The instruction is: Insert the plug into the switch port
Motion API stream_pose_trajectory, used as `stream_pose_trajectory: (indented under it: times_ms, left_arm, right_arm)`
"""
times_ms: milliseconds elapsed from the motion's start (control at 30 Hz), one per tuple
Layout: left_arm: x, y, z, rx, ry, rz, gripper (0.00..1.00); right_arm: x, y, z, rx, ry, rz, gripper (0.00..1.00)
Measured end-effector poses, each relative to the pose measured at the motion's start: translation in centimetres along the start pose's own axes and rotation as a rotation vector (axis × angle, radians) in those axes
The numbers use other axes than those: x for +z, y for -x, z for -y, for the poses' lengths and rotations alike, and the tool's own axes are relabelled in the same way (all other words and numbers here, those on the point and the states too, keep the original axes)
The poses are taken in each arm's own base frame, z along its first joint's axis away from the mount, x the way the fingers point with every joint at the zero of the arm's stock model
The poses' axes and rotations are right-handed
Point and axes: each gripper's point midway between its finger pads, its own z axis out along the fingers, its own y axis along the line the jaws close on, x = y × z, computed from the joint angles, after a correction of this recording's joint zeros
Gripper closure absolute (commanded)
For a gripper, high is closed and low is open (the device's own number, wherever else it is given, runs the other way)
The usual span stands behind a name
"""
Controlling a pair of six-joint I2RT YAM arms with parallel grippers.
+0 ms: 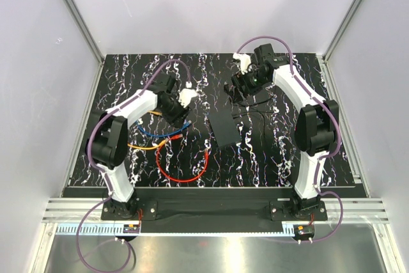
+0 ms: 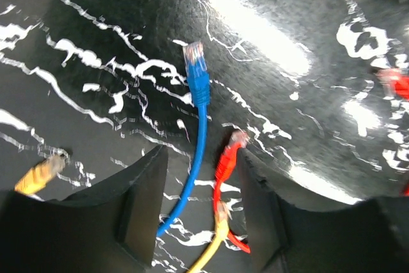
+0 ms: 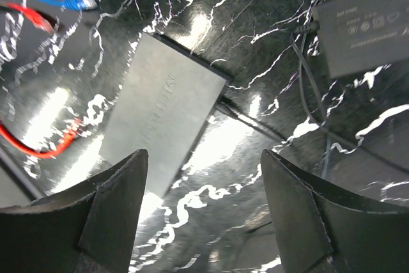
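Note:
The flat black switch box (image 1: 225,130) lies mid-table, and in the right wrist view its top (image 3: 163,113) shines grey; its port does not show. Several cables lie left of it. The left wrist view shows a blue plug (image 2: 195,62), a red plug (image 2: 227,161) and a yellow plug (image 2: 220,214) lying loose on the mat. My left gripper (image 2: 203,158) hangs open over them, the blue cable and red plug between its fingers (image 2: 144,202), gripping nothing. My right gripper (image 3: 203,155) is open and empty, above the mat beside the switch box.
A smaller black adapter (image 3: 364,23) with a thin black cord lies behind the switch box. A red cable loop (image 1: 182,174) lies near the front, with blue (image 1: 156,133) and yellow (image 1: 144,147) cables beside the left arm. A second yellow plug (image 2: 38,174) lies left of the left gripper.

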Motion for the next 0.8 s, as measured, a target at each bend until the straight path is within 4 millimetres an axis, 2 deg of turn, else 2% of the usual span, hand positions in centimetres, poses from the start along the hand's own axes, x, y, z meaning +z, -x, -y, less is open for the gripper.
stream_pose_trajectory:
  times_ms: [167, 333, 533, 567, 600, 667, 700, 800]
  left_arm:
    - [1.5, 0.3, 0.4, 0.106, 0.056, -0.044, 0.55]
    - [2.8, 1.1, 0.7, 0.17, 0.1, -0.057, 0.56]
    - [4.3, -0.4, -0.4, 0.161, 0.134, -0.127, 0.58]
    - [4.5, -0.6, -0.5, 0.159, 0.137, -0.135, 0.6]
    - [4.5, -0.7, -0.5, 0.159, 0.138, -0.137, 0.67]
    - [4.5, -0.6, -0.6, 0.16, 0.142, -0.135, 0.73]
    - [4.5, -0.6, -0.6, 0.163, 0.142, -0.136, 0.8]
    - [4.6, -0.7, -0.5, 0.177, 0.133, -0.131, 0.85]
  right_arm:
    - [0.2, 0.0, -0.3, 0.095, -0.002, 0.004, 0.23]
    - [0.7, -0.9, -0.3, 0.152, 0.003, -0.012, 0.23]
    - [0.9, -0.8, -0.7, 0.196, 0.027, -0.002, 0.23]
    - [0.9, -0.7, -0.8, 0.203, 0.031, 0.003, 0.23]
    - [0.9, -0.5, -0.9, 0.21, 0.037, 0.008, 0.24]
    - [1.0, -0.2, -1.2, 0.228, 0.055, 0.019, 0.25]
    - [1.0, 0.0, -1.4, 0.238, 0.07, 0.027, 0.25]
    - [1.1, 1.0, -2.1, 0.273, 0.115, 0.061, 0.27]
